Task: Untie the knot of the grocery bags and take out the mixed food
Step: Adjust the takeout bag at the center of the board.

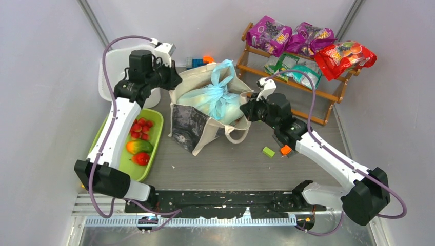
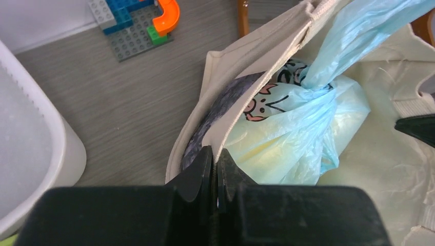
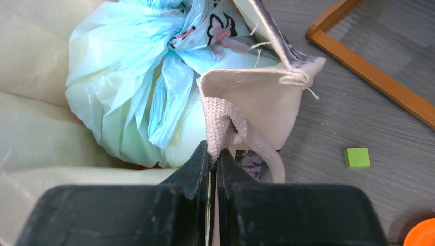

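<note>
**A:** Overhead first. What's on the table (image 1: 220, 166)?

**B:** A cream canvas tote (image 1: 197, 125) stands open at centre. Inside it sits a light-blue plastic bag (image 1: 213, 102), its knot (image 1: 221, 89) tied and the handles poking up. The left tool (image 1: 173, 82) is at the tote's left rim, the right tool (image 1: 246, 109) at its right rim. To the left is a green tray (image 1: 156, 123) with red fruits (image 1: 141, 128) in it. A red snack packet (image 1: 343, 56) lies on the wooden rack (image 1: 244, 48) behind.

**A:** Left wrist view?

**B:** The left tool is clenched on the tote's rim, cloth pinched between the fingers. The knot lies up and right of it, apart.

**A:** Right wrist?

**B:** The right tool is clenched on the tote's woven strap at the rim. The blue bag bulges just beside it, with the knot near the top. A small green block (image 3: 357, 157) lies on the table to the right.
</note>
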